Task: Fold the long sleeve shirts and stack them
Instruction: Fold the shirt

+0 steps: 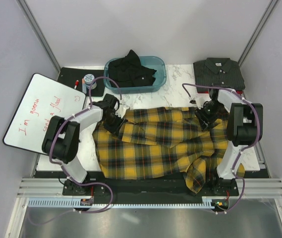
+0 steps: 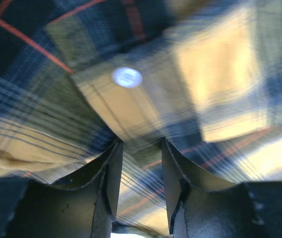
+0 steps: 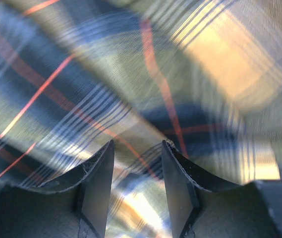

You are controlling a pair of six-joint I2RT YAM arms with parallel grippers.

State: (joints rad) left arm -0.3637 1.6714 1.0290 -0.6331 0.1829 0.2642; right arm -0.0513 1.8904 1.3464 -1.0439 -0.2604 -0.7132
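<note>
The yellow-and-black plaid shirt [image 1: 155,144] lies spread across the middle of the tabletop [image 1: 171,95]. Its far edge is rumpled, and one near corner hangs over the front edge on the right. The left claw [image 1: 115,119] sits at the shirt's far left corner and the right claw [image 1: 203,120] at its far right corner. In the left wrist view the left claw [image 2: 141,144] stands partly apart with plaid cloth in the gap, below a pale button [image 2: 127,77]. The right claw [image 3: 137,144] looks the same. I cannot tell whether either one pinches the cloth.

A strip of bare marble runs between the plaid shirt and the teal bin [image 1: 158,79], which holds the crumpled black shirt [image 1: 133,69]. The charcoal shirt [image 1: 217,72] lies folded at the far right corner.

A whiteboard [image 1: 41,111] overhangs the left edge. Its red writing starts "I'm gonna"; the rest is unclear.
</note>
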